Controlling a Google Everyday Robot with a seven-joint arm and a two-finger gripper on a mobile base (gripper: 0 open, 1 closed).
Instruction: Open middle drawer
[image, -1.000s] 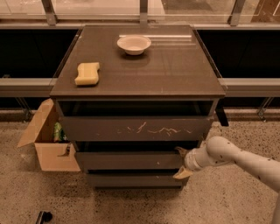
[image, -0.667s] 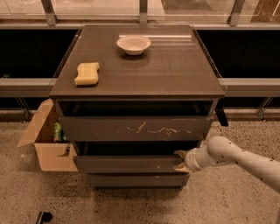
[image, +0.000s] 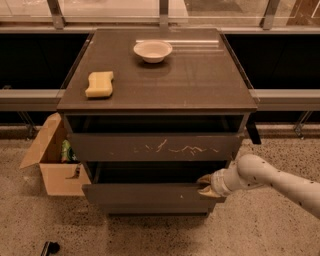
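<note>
The middle drawer (image: 145, 195) is a plain dark front, pulled partly out below the top drawer (image: 155, 147), which has white scratch marks. A dark opening shows behind its top edge. My gripper (image: 206, 186) is at the right end of the middle drawer's top edge. One finger is behind the front and one before it, so it is shut on that front. My pale arm (image: 280, 182) reaches in from the right.
A tan sponge (image: 99, 84) and a white bowl (image: 153, 50) sit on the cabinet top (image: 200, 80). An open cardboard box (image: 55, 167) stands on the floor at the cabinet's left. The bottom drawer (image: 157, 210) shows as a thin strip underneath.
The middle drawer has slid out toward the camera with my gripper on it. Its front now covers most of the bottom drawer, and the gap behind it has widened.
</note>
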